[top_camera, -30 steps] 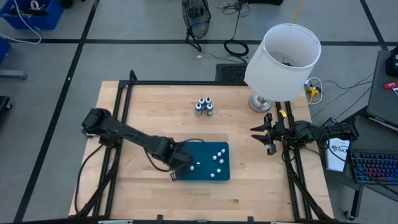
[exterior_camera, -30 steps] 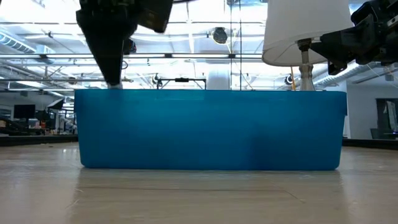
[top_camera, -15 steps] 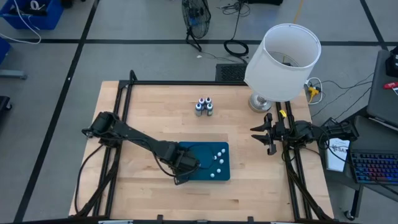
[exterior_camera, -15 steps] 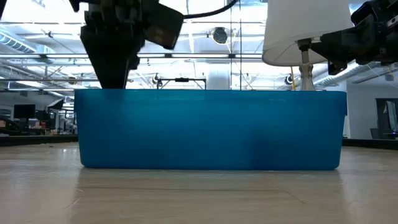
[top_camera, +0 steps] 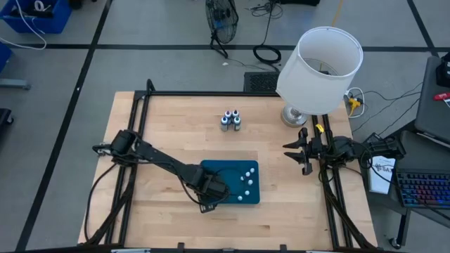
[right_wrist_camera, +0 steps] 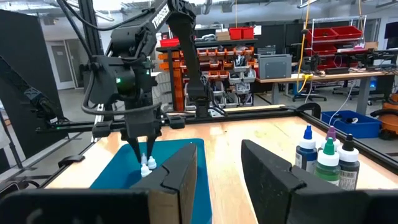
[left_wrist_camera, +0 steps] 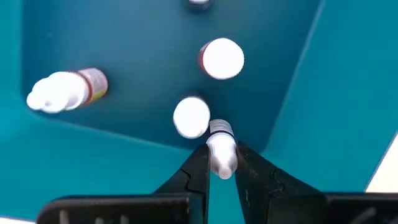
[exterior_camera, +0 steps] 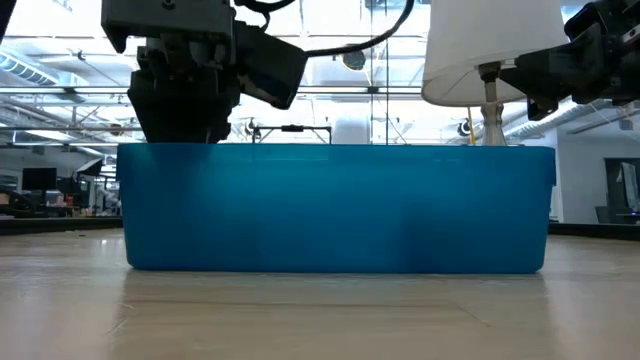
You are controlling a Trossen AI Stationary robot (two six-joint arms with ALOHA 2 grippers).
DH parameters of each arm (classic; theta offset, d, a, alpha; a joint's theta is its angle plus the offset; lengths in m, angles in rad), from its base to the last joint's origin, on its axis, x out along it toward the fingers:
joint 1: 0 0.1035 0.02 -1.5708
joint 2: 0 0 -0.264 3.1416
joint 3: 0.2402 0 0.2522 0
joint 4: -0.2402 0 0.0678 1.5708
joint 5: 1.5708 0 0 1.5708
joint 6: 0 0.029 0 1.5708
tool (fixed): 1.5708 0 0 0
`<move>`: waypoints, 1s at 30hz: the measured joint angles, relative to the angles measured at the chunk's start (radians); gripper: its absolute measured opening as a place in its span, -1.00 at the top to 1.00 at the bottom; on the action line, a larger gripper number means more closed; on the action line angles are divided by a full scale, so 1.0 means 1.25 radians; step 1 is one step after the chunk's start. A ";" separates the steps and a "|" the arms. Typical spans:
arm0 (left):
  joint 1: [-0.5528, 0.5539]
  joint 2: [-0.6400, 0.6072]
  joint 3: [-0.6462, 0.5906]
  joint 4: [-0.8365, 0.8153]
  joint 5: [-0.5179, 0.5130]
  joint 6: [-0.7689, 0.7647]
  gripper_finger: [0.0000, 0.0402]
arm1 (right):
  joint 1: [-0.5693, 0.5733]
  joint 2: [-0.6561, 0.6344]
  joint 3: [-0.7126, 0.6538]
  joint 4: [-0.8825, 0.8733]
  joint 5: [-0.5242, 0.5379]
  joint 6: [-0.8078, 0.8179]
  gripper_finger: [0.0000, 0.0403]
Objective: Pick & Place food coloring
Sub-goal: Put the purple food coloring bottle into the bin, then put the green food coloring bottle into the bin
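The teal tray [top_camera: 211, 167] lies near the table's near edge. Several white-capped food coloring bottles [top_camera: 246, 177] are in it: at least three stand upright [left_wrist_camera: 222, 58], one lies on its side [left_wrist_camera: 65, 91]. My left gripper [left_wrist_camera: 221, 149] reaches down into the tray's left part [top_camera: 213, 191] and is shut on one small bottle. My right gripper [top_camera: 290, 151] waits open at the table's right edge, well clear of the tray. A second cluster of bottles with coloured caps [top_camera: 230, 120] stands on the table toward the far edge. My left gripper pinches one small food coloring bottle [left_wrist_camera: 222, 152] between its two fingers [left_wrist_camera: 198, 168], coming from above and pointing down into the tray. Its white cap end [left_wrist_camera: 222, 163] shows between the fingers. I cannot tell whether the bottle touches the tray floor.
A table lamp with a white shade [top_camera: 320, 67] stands at the far right corner, close to my right arm. The coloured-cap bottles [right_wrist_camera: 328, 158] stand well to the left of my right gripper [right_wrist_camera: 217, 155]. Bare wood lies left of the tray and along the near edge.
My left gripper has moved toward the table's right, from the tray's left rim to over its inside, and has gone down into the tray. The right arm has kept still.
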 joint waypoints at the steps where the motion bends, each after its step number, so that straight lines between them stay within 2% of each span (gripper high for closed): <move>1: 0.000 0.001 0.000 0.002 0.000 0.000 0.74 | 0.000 0.000 0.000 0.001 0.000 0.000 0.43; 4: 0.000 0.003 0.000 0.013 0.002 -0.008 0.65 | 0.000 0.000 0.000 0.000 0.000 0.000 0.43; 11: 0.000 0.002 0.000 0.018 0.019 -0.024 0.21 | 0.000 0.000 0.000 0.000 0.000 0.000 0.43; 17: 0.003 -0.011 0.000 0.017 0.028 -0.029 0.02 | 0.000 0.000 0.000 0.000 0.000 0.000 0.43; 23: 0.008 -0.106 -0.001 0.018 -0.005 -0.025 -0.05 | 0.000 0.000 0.000 0.000 0.000 0.000 0.43; 26: 0.007 -0.188 -0.001 0.010 -0.054 0.035 -0.03 | 0.000 0.000 0.000 -0.001 0.000 0.000 0.43; 30: 0.023 -0.309 -0.001 -0.013 -0.075 0.130 0.01 | 0.000 0.000 0.000 0.000 0.000 0.000 0.43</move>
